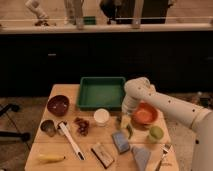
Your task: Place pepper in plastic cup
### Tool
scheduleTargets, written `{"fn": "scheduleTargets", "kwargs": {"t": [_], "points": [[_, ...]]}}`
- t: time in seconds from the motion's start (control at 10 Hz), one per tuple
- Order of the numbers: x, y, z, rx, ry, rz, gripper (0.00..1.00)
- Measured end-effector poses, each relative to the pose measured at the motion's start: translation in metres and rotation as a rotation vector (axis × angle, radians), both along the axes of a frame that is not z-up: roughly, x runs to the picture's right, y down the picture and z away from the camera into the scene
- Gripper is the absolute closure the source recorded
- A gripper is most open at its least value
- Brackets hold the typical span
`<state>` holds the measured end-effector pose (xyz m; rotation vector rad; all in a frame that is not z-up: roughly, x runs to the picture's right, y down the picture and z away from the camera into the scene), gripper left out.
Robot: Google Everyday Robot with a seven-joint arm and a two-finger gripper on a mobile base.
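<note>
Quick colour rundown: the tabletop [55, 146] is pale wood. The tray [102, 79] is solid green, the orange bowl [145, 114] is bright orange, and the other bowl [58, 105] is dark reddish-brown. The plastic cup [156, 133] is light green and the pepper [130, 131] a way darker green. There's also a white cup [101, 116], a dull grey metal cup [48, 127], a yellow banana [50, 158] and a bluish block [120, 142]. The arm [167, 104] is plain white. Its claw [125, 121], between the white cup and the orange bowl just above the pepper, looks pale yellowish.

Looks like a robot test lab with a kitchen mockup: wooden table [52, 145] of props, green tray [102, 80], dark counter [75, 60] behind, second robot arm [36, 10] beyond. Gripper [125, 120] low over the table, beside the orange bowl [145, 114].
</note>
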<state>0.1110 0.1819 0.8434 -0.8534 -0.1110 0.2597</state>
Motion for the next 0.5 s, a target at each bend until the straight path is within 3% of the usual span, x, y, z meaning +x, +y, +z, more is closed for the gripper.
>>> {"fn": "scheduleTargets", "kwargs": {"t": [0.3,0.5], "points": [[-0.0011,0.0027,0.0069,-0.012,0.095,0.051,0.33],[-0.0050,0.0025,0.0120,0.004,0.149,0.083,0.33]]}}
